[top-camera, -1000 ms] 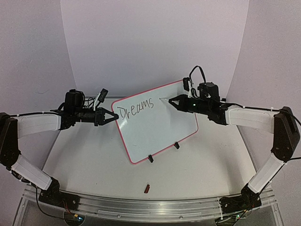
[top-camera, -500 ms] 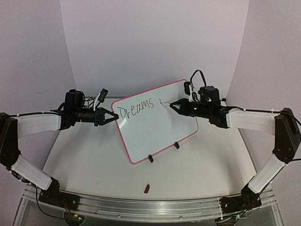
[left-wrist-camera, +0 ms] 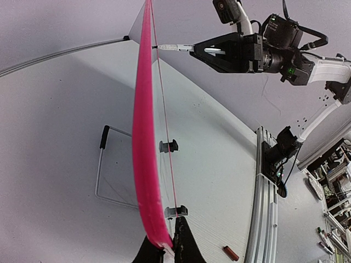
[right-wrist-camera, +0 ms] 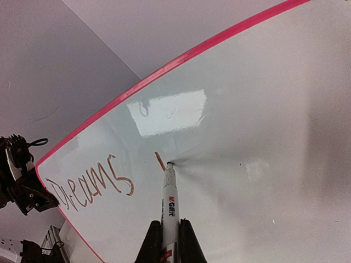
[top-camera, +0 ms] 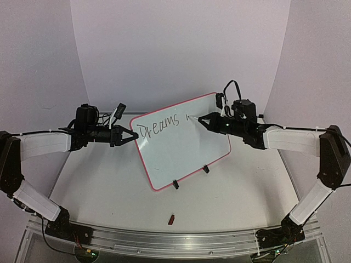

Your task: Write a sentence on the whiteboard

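Observation:
The whiteboard (top-camera: 181, 139), glossy white with a pink-red frame, stands tilted on two black clip feet mid-table. "Dreams" is written along its top left, with a short fresh stroke to the right of it. My left gripper (top-camera: 133, 135) is shut on the board's left edge; in the left wrist view its fingers (left-wrist-camera: 167, 253) pinch the pink frame (left-wrist-camera: 143, 137). My right gripper (top-camera: 202, 118) is shut on a white marker (right-wrist-camera: 169, 203), whose tip touches the whiteboard (right-wrist-camera: 247, 142) at the end of the stroke. The right gripper (left-wrist-camera: 211, 50) holding the marker also shows in the left wrist view.
A small red marker cap (top-camera: 171, 219) lies on the table near the front rail, also visible as the cap (left-wrist-camera: 230, 253) in the left wrist view. A wire stand (left-wrist-camera: 107, 170) sits behind the board. Purple backdrop walls enclose the table.
The right gripper has moved the marker slightly right and up, leaving a short new stroke after "Dreams". The left arm and the board have not moved.

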Controlling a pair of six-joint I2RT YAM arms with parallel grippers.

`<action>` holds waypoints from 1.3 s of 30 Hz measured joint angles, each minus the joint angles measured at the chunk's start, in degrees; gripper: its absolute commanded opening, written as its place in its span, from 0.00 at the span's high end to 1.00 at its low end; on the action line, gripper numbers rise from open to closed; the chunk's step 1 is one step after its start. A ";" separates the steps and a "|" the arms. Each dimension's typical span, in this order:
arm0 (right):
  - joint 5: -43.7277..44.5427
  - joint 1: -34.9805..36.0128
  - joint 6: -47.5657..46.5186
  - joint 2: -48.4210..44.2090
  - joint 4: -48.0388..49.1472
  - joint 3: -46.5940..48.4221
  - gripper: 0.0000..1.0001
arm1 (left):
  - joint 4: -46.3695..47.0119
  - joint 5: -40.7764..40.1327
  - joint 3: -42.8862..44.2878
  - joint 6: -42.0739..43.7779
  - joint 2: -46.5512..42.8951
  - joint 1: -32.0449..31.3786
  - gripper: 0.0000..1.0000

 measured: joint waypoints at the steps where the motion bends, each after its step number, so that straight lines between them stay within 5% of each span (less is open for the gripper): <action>1: 0.05 0.00 0.04 0.04 0.05 0.01 1.00 | -0.01 -0.01 0.00 -0.01 0.00 0.00 1.00; 39: 3.48 0.00 0.82 -0.84 2.36 -2.91 1.00 | -0.99 -0.34 0.37 0.02 0.00 -0.02 1.00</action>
